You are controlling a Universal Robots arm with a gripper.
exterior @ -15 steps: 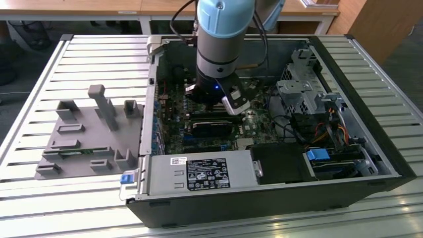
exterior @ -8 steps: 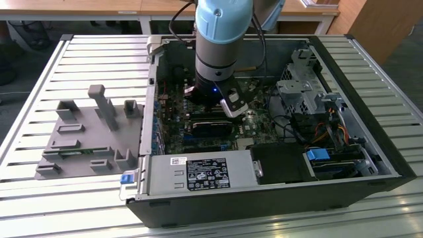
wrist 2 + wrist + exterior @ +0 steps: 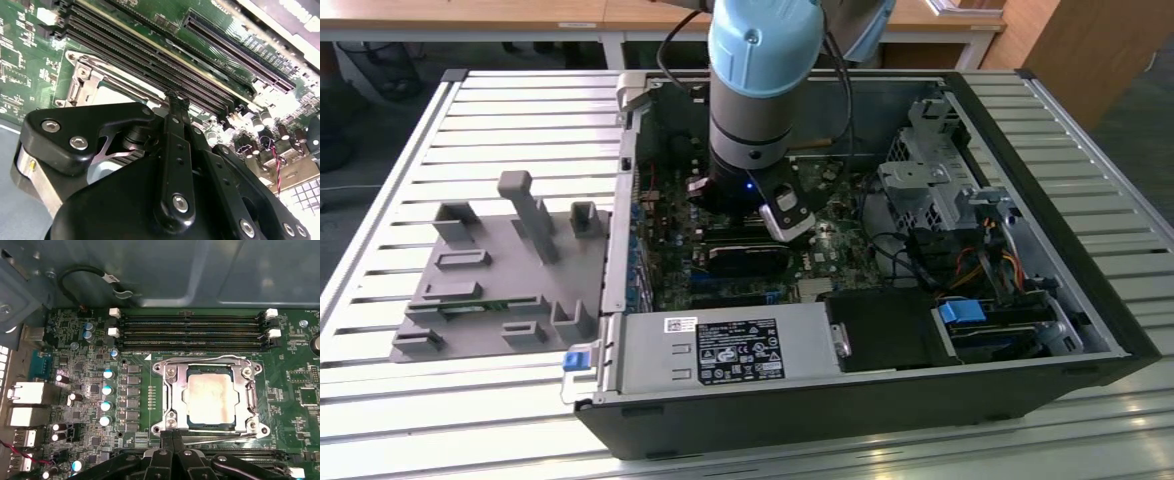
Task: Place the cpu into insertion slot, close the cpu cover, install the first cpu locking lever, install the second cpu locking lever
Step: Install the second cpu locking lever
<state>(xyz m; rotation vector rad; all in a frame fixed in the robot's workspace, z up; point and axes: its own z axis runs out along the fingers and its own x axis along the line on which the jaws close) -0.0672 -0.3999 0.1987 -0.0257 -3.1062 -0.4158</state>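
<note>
In the first wrist view the cpu (image 3: 210, 400) lies flat in the insertion slot (image 3: 261, 430), its pale metal top showing through the window of the cpu cover (image 3: 175, 390). The cover lies down flat over it. Thin wire levers run along the socket's edges. My gripper (image 3: 173, 436) sits just beside one edge of the socket, fingers together and holding nothing. The second wrist view shows the gripper (image 3: 176, 97) tip over the board next to the socket (image 3: 92, 82). In the exterior view the gripper (image 3: 787, 220) hangs inside the open computer case.
Black memory slots (image 3: 190, 330) run along the socket's far side, and capacitors (image 3: 106, 390) stand beside it. The case walls, a drive cage (image 3: 934, 190) and a power supply (image 3: 720, 350) surround the board. A grey fixture (image 3: 494, 270) rests on the slatted table at the exterior view's left.
</note>
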